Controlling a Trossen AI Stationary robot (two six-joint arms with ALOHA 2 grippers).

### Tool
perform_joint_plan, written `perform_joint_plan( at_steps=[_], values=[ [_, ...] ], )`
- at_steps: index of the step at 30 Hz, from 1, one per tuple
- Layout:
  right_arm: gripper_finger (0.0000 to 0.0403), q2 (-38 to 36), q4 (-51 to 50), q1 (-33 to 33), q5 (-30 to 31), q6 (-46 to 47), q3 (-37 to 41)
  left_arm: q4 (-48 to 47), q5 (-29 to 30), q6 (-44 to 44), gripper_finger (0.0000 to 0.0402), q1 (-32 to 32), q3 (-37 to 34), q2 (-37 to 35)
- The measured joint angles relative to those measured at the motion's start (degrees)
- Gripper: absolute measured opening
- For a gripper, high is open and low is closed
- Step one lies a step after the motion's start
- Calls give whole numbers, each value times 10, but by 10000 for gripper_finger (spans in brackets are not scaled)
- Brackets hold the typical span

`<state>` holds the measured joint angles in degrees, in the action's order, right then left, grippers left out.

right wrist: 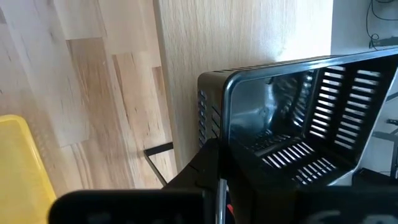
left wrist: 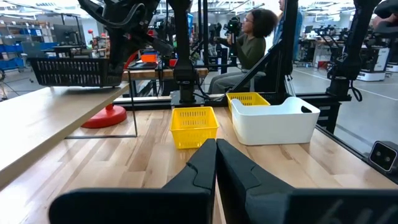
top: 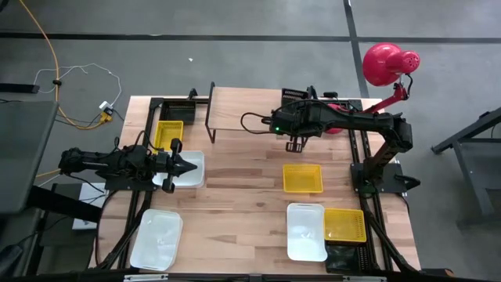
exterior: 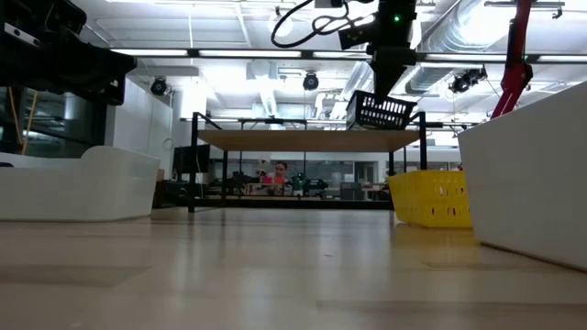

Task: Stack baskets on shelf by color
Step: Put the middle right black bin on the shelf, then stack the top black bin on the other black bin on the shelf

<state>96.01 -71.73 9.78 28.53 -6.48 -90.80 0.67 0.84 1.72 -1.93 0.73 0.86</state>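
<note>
A black slatted basket [right wrist: 292, 118] sits tilted on the shelf [top: 250, 117], a light wood top on thin black legs at the table's far side. My right gripper [right wrist: 217, 171] comes down on it from above and is shut on its rim; the low view shows the gripper [exterior: 393, 87] right over the basket [exterior: 381, 112]. My left gripper [top: 188, 166] is shut and level at the table's left, over a white basket [top: 192, 174], touching nothing. A yellow basket [top: 302, 178] lies on the table in front of the shelf. My right gripper holds the black basket by its rim at one rounded corner [right wrist: 214, 146], the wall between its two fingers. The fingers slant down from above. The basket is tilted, with its lower side [exterior: 371, 126] on the shelf top. The fingers hide the exact place of contact.
Other baskets lie on the table: yellow [top: 168, 133] at the left, white [top: 156, 239] at the near left, white [top: 306, 231] and yellow [top: 344, 225] at the near right. A red lamp [top: 387, 63] stands at the far right. People sit beyond the table.
</note>
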Motion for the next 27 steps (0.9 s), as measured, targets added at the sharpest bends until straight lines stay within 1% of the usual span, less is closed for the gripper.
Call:
perform_joint_plan(
  at_steps=[10,17,24,27],
  values=[
    [74,0,16,0,19,-1,0,0,0,0,0,0,0,0],
    [106,0,24,-2,19,-29,0,0,0,0,0,0,0,0],
    [114,-1,23,-2,4,-45,0,0,0,0,0,0,0,0],
    [114,-1,4,-2,-1,-55,-18,0,0,0,0,0,0,0]
  ],
)
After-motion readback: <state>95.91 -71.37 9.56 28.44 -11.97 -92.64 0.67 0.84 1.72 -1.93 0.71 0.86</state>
